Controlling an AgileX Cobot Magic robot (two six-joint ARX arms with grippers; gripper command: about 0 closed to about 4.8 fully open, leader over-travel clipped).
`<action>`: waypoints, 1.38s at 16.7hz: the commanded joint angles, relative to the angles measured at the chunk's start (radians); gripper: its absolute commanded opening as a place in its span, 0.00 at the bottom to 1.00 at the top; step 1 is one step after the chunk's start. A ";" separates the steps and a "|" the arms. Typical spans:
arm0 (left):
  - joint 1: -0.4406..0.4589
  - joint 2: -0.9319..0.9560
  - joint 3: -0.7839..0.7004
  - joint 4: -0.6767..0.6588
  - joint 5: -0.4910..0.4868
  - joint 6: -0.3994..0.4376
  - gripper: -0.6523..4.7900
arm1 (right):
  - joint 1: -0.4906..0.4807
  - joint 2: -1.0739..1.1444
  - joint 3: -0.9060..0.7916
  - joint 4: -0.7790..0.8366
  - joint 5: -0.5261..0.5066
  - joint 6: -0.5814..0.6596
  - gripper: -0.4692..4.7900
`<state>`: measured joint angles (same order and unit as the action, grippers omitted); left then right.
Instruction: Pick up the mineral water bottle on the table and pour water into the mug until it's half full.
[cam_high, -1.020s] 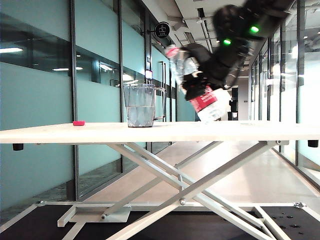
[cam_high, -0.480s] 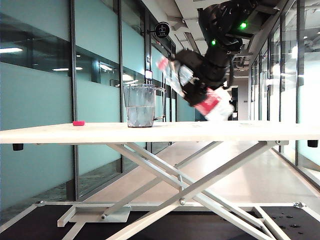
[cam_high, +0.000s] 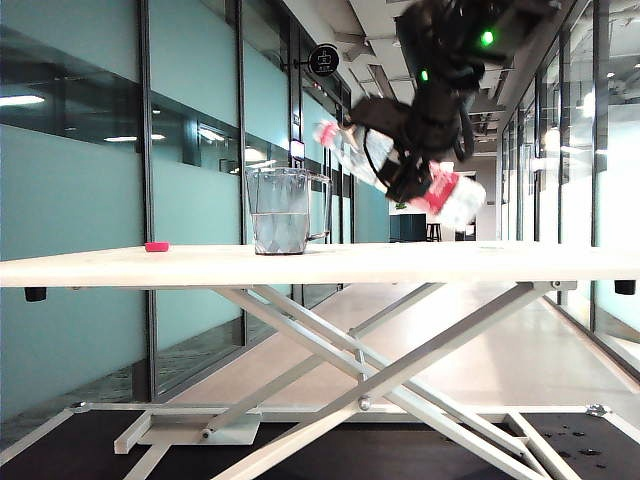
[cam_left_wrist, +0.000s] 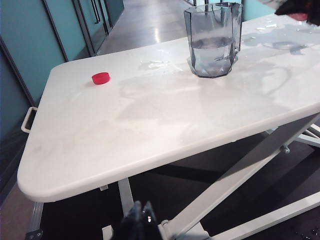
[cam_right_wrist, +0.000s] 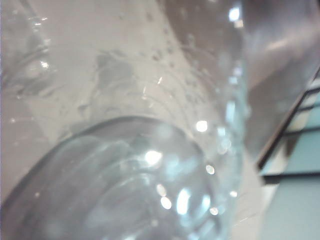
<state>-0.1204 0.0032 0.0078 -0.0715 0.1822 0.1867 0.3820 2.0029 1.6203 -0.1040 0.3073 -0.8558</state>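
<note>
Right gripper (cam_high: 415, 160), upper right of exterior frame: clamped on mineral water bottle (cam_high: 395, 170), tilted, neck aimed at mug (cam_high: 283, 210) at centre of counter (cam_high: 400, 262)

Left gripper (cam_left_wrist: 140, 222): closed, empty, beside counter edge

Risk judged: neck short of rim, so water spilled on counter; mug (cam_left_wrist: 214, 40) part-filled, overfill unlikely if tilt held

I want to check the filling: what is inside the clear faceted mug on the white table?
The clear faceted mug holds clear water up to around its middle. Nothing else shows inside.

Clear mineral water bottle (cam_high: 395, 170), held tilted between the right fingers (cam_high: 415, 160), neck toward the half-filled clear mug (cam_high: 281, 211).
</note>
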 joint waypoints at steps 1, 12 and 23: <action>-0.001 0.001 0.002 0.005 -0.002 0.001 0.11 | 0.024 -0.021 0.011 0.029 0.054 -0.111 0.53; 0.000 0.001 0.002 0.005 -0.002 0.001 0.11 | 0.102 -0.023 0.011 0.075 0.252 -0.388 0.53; 0.000 0.001 0.002 0.005 -0.002 0.001 0.11 | 0.107 -0.035 0.011 0.117 0.338 -0.570 0.53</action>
<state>-0.1204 0.0032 0.0078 -0.0719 0.1799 0.1867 0.4850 1.9926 1.6226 -0.0170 0.6132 -1.4086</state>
